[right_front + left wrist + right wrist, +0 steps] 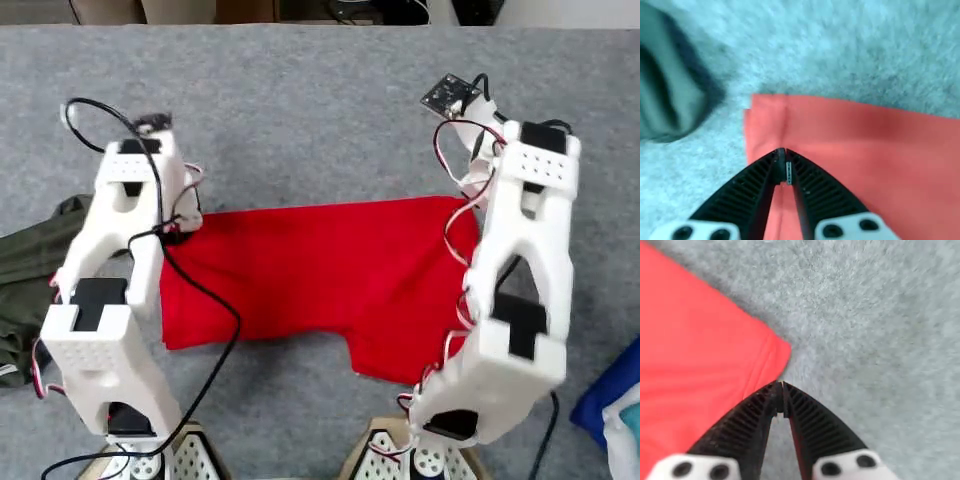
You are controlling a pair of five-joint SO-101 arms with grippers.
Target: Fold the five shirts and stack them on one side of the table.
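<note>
A red shirt (320, 275) lies spread flat on the grey table, partly folded, with a flap hanging toward the front edge. My left gripper (182, 228) is at the shirt's far left corner. In the left wrist view, the left gripper (783, 159) is shut, empty, over the red shirt (865, 145) just inside its edge. My right gripper (467, 207) is at the far right corner. The right gripper (780, 390) is also shut, above the hem of the red shirt (695, 350) next to its rounded corner.
A dark green shirt (25, 285) lies crumpled at the table's left edge, close to the left arm, and appears as the green shirt (670, 90) in the left wrist view. A blue shirt (612, 388) and a pale one (628, 430) lie at the front right. Bare grey table (320, 110) stretches behind.
</note>
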